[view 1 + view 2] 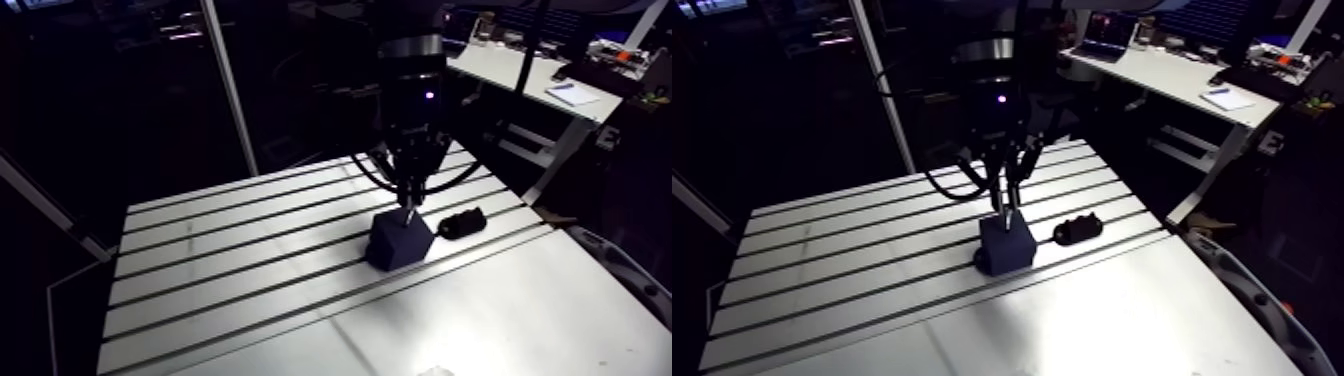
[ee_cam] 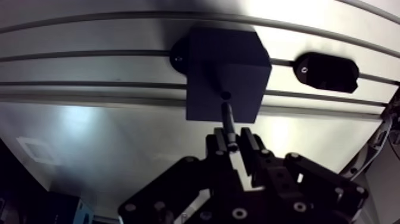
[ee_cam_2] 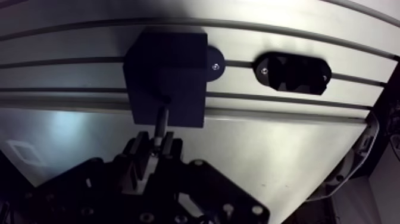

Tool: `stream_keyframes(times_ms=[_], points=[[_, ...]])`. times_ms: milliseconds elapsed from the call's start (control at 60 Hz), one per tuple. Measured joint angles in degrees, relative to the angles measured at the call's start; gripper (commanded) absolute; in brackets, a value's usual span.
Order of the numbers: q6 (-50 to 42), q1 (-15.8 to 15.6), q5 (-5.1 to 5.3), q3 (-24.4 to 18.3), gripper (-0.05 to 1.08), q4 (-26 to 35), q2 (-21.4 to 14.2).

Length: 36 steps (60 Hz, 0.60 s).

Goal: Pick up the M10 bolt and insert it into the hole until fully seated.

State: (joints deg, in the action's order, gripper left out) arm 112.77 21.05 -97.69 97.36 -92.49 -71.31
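A dark blue block (image 2: pixel 226 71) is fixed on the slotted table (image 1: pixel 240 250), with a small hole (image 2: pixel 225 95) in its top face. My gripper (image 2: pixel 233 146) hangs straight above the block and is shut on a dark M10 bolt (image 2: pixel 228 119). The bolt's shank points down from between the fingers, and its tip sits right at the hole's mouth. In the arm view the gripper (image 1: pixel 407 203) stands upright over the block (image 1: pixel 398 240), with the bolt's pale tip touching the block's top.
A black oval holder (image 2: pixel 327 71) is mounted on a table slot just beside the block, seen as the holder (image 1: pixel 461 224) in the arm view. A round black foot (image 2: pixel 177 53) sticks out from the block's side. Bare slotted aluminium spreads around them.
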Motion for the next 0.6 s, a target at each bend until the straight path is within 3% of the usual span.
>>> stream_keyframes(times_ms=[600], points=[[0.0, 0.4, -0.09, 0.8, 1.08, -0.8, 0.1]])
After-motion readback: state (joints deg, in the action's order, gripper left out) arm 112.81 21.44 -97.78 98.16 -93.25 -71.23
